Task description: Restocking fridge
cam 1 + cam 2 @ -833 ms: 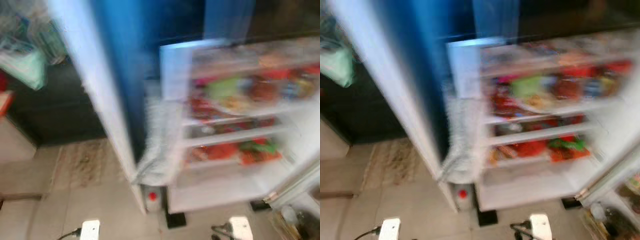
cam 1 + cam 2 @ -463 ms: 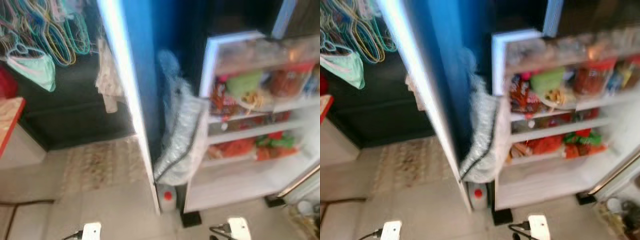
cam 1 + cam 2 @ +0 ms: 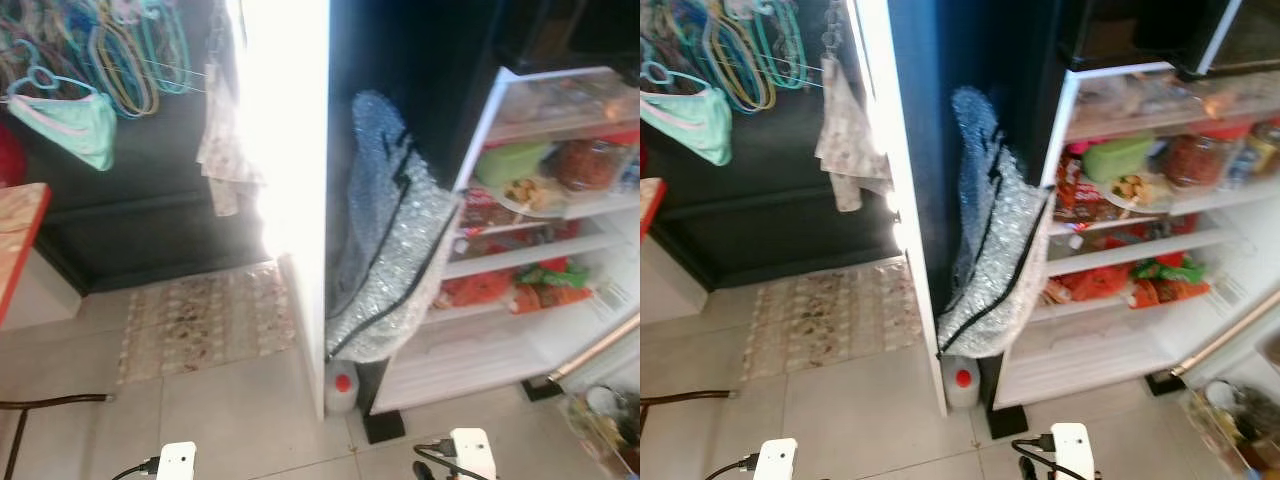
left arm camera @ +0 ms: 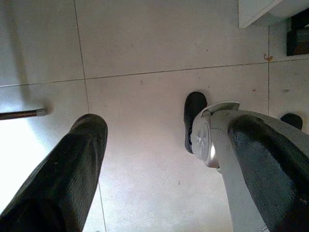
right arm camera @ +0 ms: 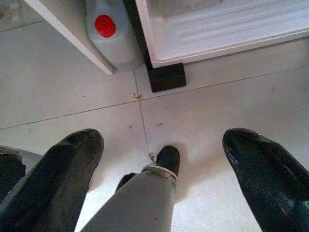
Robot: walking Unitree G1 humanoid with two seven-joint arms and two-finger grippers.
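Note:
The fridge stands open on my right. Its white shelves hold a green tub, a red-lidded jar and red and green packets; the bottom shelf is bare. My left gripper hangs open over the floor tiles, next to my own leg and foot. Also low, my right gripper is open with nothing between its fingers. It hangs above the tiles just before the fridge's base.
A silver quilted bag hangs between a white panel edge and the fridge. A jug with a red cap stands on the floor under it. A patterned rug, a dark cabinet, hangers and a cloth are on the left.
The camera has swung and steadied: the picture is sharp now, with the fridge further right. Nothing in the scene itself has moved, and both arms still hang low.

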